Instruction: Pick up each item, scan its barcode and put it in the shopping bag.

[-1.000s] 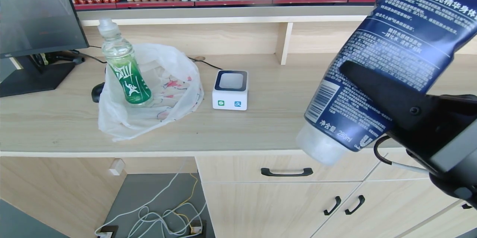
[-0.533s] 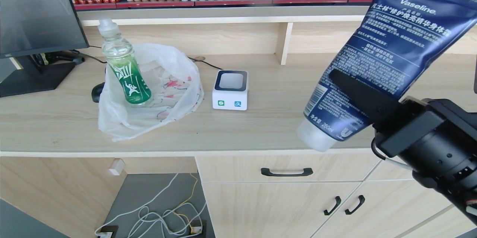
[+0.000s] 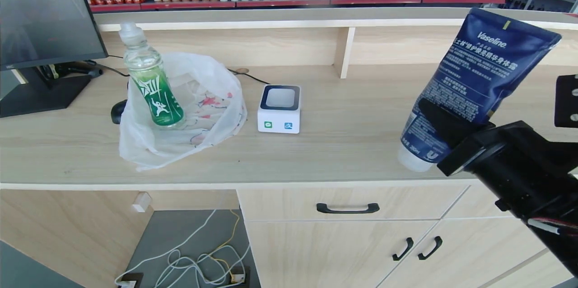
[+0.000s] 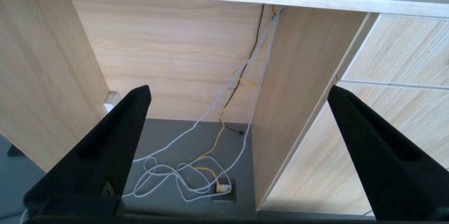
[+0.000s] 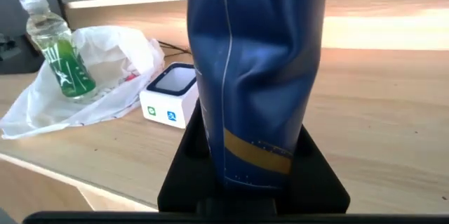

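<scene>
My right gripper [image 3: 445, 121] is shut on a dark blue lotion tube [image 3: 474, 85], held cap-down and tilted above the counter's right front edge. Seen from the right wrist, the tube [image 5: 256, 69] stands upright between the jaws of that gripper [image 5: 252, 164]. A white plastic shopping bag [image 3: 203, 116] lies open on the counter's left part, and a green-labelled drink bottle [image 3: 151, 82] stands inside it. The white barcode scanner box [image 3: 280, 108] sits just right of the bag. My left gripper [image 4: 238, 94] hangs open below the counter, with nothing between its fingers.
A monitor [image 3: 40, 21] on a stand occupies the far left, with a dark mouse [image 3: 116, 112] beside the bag. Bare wooden counter [image 3: 352, 134] stretches between scanner and tube. Drawers with black handles [image 3: 347, 208] are below; loose cables [image 4: 203, 175] lie on the floor.
The right arm has carried the tube to the right and away from the head camera, turning it about its long axis. Bag, bottle and scanner have stayed put.
</scene>
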Tool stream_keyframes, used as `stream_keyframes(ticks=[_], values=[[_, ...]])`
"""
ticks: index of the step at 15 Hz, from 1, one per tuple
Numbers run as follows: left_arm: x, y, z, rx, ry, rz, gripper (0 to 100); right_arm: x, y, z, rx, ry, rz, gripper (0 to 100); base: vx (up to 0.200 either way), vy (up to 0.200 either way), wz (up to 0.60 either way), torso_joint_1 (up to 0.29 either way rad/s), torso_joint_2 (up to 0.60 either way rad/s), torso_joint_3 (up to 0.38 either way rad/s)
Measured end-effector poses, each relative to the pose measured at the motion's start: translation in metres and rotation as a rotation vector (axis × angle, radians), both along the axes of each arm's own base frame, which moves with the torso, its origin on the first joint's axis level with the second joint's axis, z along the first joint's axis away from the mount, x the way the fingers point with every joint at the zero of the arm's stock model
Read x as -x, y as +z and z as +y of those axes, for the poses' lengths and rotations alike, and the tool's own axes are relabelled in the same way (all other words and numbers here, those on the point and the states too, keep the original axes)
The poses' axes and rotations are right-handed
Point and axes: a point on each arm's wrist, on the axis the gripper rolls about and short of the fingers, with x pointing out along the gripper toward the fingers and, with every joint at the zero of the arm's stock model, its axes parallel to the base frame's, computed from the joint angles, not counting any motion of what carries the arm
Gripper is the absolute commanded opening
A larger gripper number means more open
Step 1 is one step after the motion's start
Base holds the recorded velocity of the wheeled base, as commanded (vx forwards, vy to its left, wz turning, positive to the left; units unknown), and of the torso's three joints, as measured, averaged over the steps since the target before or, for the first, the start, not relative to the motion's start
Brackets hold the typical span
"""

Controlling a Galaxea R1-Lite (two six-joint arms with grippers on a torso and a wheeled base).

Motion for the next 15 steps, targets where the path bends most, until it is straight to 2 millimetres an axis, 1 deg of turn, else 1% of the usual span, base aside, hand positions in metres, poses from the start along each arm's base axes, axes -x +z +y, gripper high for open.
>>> stream_keyframes(ticks=[2,4,7,11,14,15], values=[[0.0,0.0,0.0,0.0,0.001,0.0,100,0.001,0.005,-0.003,0.029,-0.071,-0.036,0,0.0,0.0,0.0,0.0,0.0,0.0],[0.0,0.0,0.0,0.001,0.001,0.0,100,0.002,0.007,-0.004,0.036,-0.076,-0.047,0,0.0,0.0,0.0,0.0,0.0,0.0],[0.0,0.0,0.0,0.002,0.001,0.0,100,0.006,0.01,-0.004,0.062,-0.016,-0.077,0,0.0,0.0,0.0,0.0,0.0,0.0],[0.0,0.0,0.0,0.003,0.0,0.0,100,0.005,0.007,-0.007,0.092,-0.044,-0.084,0,0.0,0.0,0.0,0.0,0.0,0.0],[0.0,0.0,0.0,0.002,0.0,-0.001,100,0.01,-0.011,-0.013,0.123,-0.049,-0.039,0,0.0,0.2,0.0,-0.002,0.0,0.005],[0.0,0.0,0.0,0.002,0.0,-0.001,100,0.011,-0.013,-0.015,0.12,-0.05,-0.033,0,0.0,0.2,0.0,-0.002,0.0,0.007]])
